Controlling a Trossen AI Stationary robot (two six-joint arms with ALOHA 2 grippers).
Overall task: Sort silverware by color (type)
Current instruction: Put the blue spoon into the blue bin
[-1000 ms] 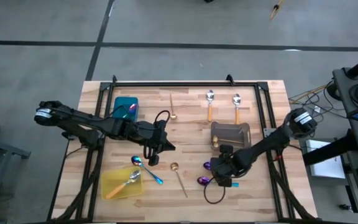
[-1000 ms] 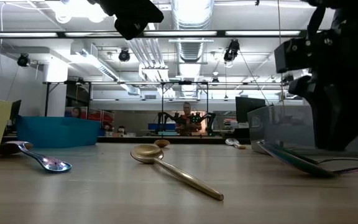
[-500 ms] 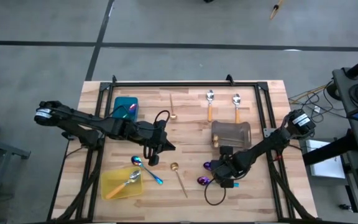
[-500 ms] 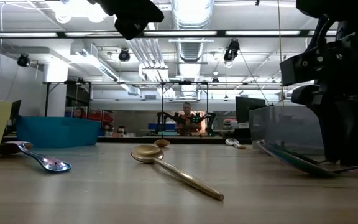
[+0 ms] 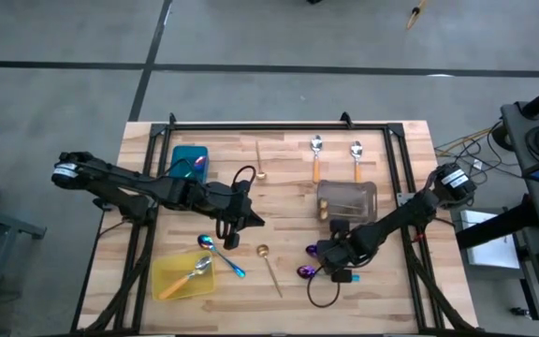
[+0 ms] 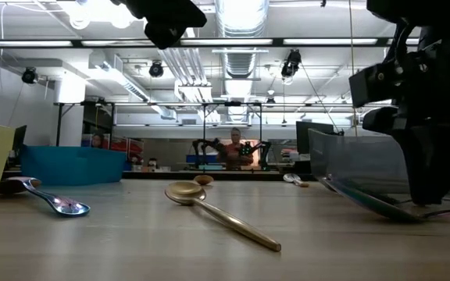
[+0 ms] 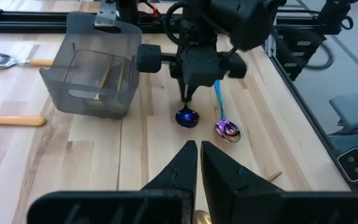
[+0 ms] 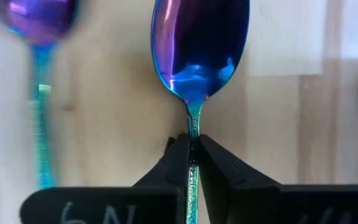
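The right hand [image 8: 191,155] is clamped on the thin neck of an iridescent spoon [image 8: 199,53], its glossy bowl shading from blue at the rim to violet inside, the handle teal. This spoon lies on the desk [image 5: 288,201] at about five o'clock from centre, a second iridescent spoon [image 7: 226,127] just beside it. At its twelve o'clock stands the grey tray [image 5: 347,199]. The left hand [image 7: 197,163], fingers together, hovers near desk centre.

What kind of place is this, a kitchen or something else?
Probably a robotics lab or workshop, not a kitchen. Two dark robot arms work at a framed wooden table, exposed ducts and lights hang overhead, and more equipment fills the room behind.
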